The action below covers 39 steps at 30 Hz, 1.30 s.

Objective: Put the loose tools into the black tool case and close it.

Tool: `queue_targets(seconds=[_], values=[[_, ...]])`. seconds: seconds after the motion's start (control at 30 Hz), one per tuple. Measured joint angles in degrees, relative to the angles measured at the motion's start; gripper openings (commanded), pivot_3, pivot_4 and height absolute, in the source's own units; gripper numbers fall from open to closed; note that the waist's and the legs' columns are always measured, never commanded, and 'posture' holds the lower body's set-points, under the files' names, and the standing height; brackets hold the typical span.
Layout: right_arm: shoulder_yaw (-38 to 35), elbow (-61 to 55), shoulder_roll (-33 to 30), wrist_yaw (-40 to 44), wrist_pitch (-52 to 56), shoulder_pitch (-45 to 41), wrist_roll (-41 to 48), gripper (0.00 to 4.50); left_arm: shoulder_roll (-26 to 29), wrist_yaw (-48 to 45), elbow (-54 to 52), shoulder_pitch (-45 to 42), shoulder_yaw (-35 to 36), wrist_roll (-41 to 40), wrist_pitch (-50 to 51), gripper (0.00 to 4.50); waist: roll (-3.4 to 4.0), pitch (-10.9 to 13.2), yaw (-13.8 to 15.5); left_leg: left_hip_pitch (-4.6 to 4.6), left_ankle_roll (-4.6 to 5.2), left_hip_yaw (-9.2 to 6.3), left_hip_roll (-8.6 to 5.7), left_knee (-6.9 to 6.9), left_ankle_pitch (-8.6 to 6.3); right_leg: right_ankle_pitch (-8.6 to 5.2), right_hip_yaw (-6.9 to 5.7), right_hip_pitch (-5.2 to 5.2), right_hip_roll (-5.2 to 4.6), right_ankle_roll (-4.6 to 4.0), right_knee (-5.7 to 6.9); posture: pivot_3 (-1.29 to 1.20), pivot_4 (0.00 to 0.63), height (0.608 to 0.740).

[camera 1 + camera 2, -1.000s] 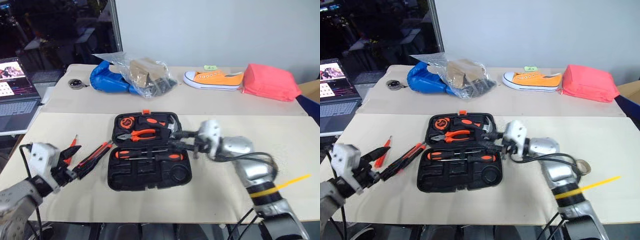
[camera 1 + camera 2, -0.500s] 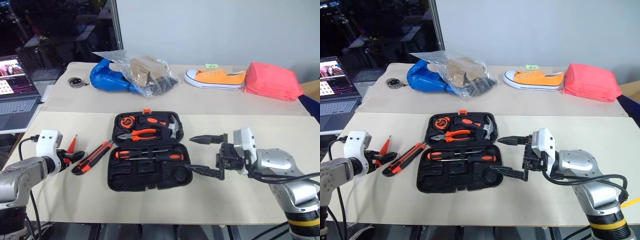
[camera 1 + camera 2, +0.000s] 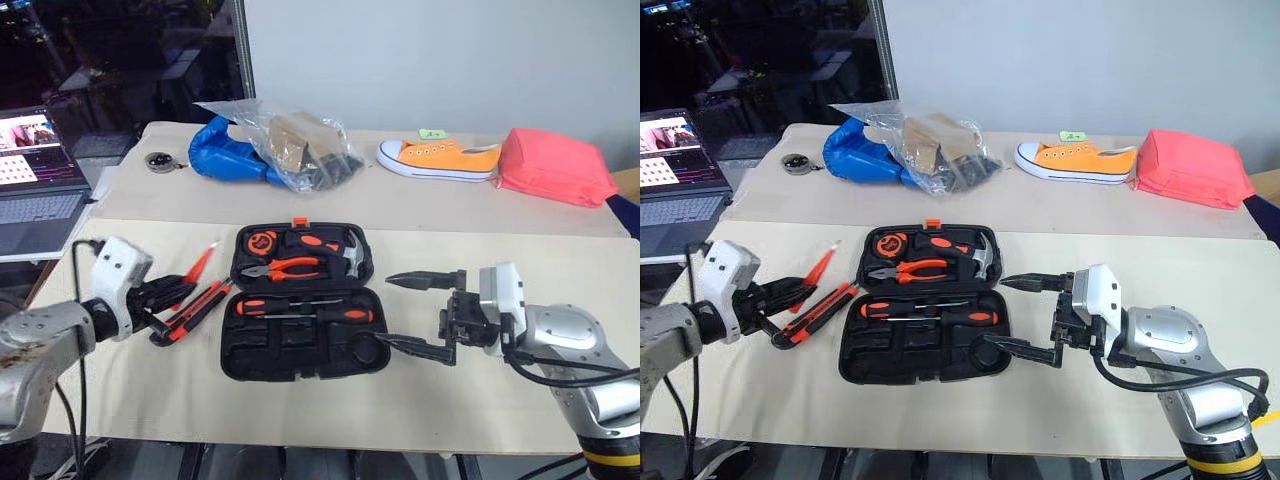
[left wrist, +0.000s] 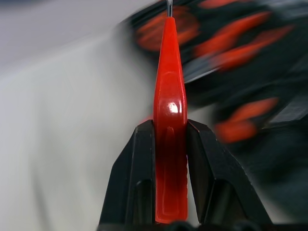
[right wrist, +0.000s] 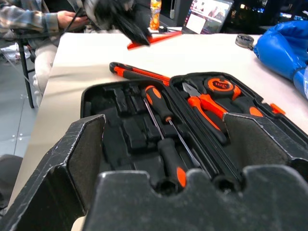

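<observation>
We have the small all-orange screwdriver (image 4: 169, 144) clamped in our left pincer (image 3: 158, 300), lifted off the tabletop (image 3: 480, 400) at the left of the frame, just left of the utility knife (image 3: 196, 311). The open black tool case (image 3: 300, 345) sits at centre. Our right pincer (image 3: 425, 312) hangs spread wide beside the case's right edge, holding nothing. Next, we judge, comes carrying the screwdriver to a free slot.

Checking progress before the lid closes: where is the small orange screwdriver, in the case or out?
Out. The left gripper is shut on the small orange screwdriver, beside the open black tool case.
</observation>
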Motion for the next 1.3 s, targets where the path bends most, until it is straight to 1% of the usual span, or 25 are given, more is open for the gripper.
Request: queue_targets(seconds=[0.07,0.13,0.3,0.47,0.77,1.03,1.13,1.2,1.23,1.27,1.3], values=[[-1.54,-0.08,-0.76,0.18,0.0,1.18,0.04,4.5,3.08,-4.98,-0.97,-2.09,-6.88,2.02,-3.13,0.77,0.08,0.03,0.2,0.01,0.01,0.22,-0.07,0.03,0.01,0.0,0.01,0.01,0.09,0.0,0.01,0.0,0.15,0.74],[-2.64,-0.33,-1.65,0.35,0.01,2.67,0.1,4.5,3.97,-8.01,-0.35,-4.64,-13.67,5.2,-6.11,0.77,0.08,0.03,0.29,0.0,0.01,0.4,-0.08,0.08,0.01,-0.01,0.01,0.03,0.21,0.0,0.01,0.0,0.15,0.74],[-5.1,-2.1,-2.74,0.61,0.02,7.28,0.08,4.5,3.07,-11.11,4.29,-11.86,-25.07,11.99,-10.13,0.77,0.07,0.03,0.35,-0.07,0.02,0.4,0.05,0.17,0.01,0.0,0.1,0.01,0.52,-0.01,0.01,0.0,0.15,0.74],[-6.82,-3.91,-2.78,-0.31,0.02,10.23,0.08,4.5,0.88,-12.02,6.7,-16.91,-32.96,17.5,-10.88,0.77,0.05,0.04,0.12,-0.06,0.03,0.4,0.14,0.22,0.0,0.01,0.22,-0.01,0.72,-0.03,0.05,0.0,0.15,0.74],[-6.94,-5.26,-2.78,-1.66,0.02,11.09,0.07,4.5,1.24,-14.58,8.96,-19.31,-37.07,24.51,-15.03,0.77,0.11,0.01,0.1,0.24,0.03,0.45,0.16,0.3,0.01,0.01,0.36,0.21,0.79,-0.01,0.13,0.0,0.15,0.74],[-6.93,-5.26,-2.78,-1.74,0.03,11.27,0.06,4.5,1.69,-16.62,10.06,-19.4,-36.98,26.63,-15.73,0.77,0.17,-0.03,0.08,0.59,0.03,0.5,0.18,0.29,0.01,-0.02,0.39,0.56,0.8,0.04,0.12,0.0,0.15,0.74],[-6.88,-5.26,-2.78,-1.75,0.03,11.26,0.05,4.5,1.65,-16.91,10.44,-19.4,-36.94,26.78,-15.64,0.77,0.17,-0.03,0.06,0.79,0.03,0.53,0.19,0.28,0.0,-0.19,0.42,0.77,0.8,0.33,0.11,0.0,0.15,0.74],[-6.88,-5.26,-2.78,-1.74,0.03,11.26,0.05,4.5,1.06,-16.98,10.72,-19.4,-36.49,26.56,-14.7,1.5,0.17,-0.03,0.06,0.85,0.03,0.57,0.2,0.28,0.0,-0.21,0.45,0.82,0.79,0.35,0.12,0.0,0.15,0.74],[-6.87,-5.27,-2.78,-1.73,0.03,11.24,0.05,4.5,0.83,-16.92,11.13,-19.29,-36.52,26.58,-14.37,1.66,0.17,-0.03,0.07,0.85,0.03,0.57,0.2,0.29,0.01,-0.21,0.46,0.81,0.79,0.36,0.12,0.0,0.15,0.74],[-6.87,-5.25,-2.78,-1.72,0.03,11.27,0.03,4.5,0.43,-16.67,11.63,-19.2,-36.22,26.55,-14.22,2.04,0.16,-0.02,0.08,0.84,0.03,0.58,0.2,0.3,0.01,-0.21,0.47,0.8,0.8,0.36,0.12,0.0,0.15,0.74],[-6.86,-5.29,-2.79,-1.71,0.03,11.27,0.03,4.5,0.2,-16.51,11.81,-19.19,-35.73,26.56,-14.34,2.04,0.16,-0.03,0.09,0.84,0.03,0.57,0.21,0.31,0.01,-0.21,0.46,0.81,0.8,0.36,0.11,0.0,0.15,0.74]])
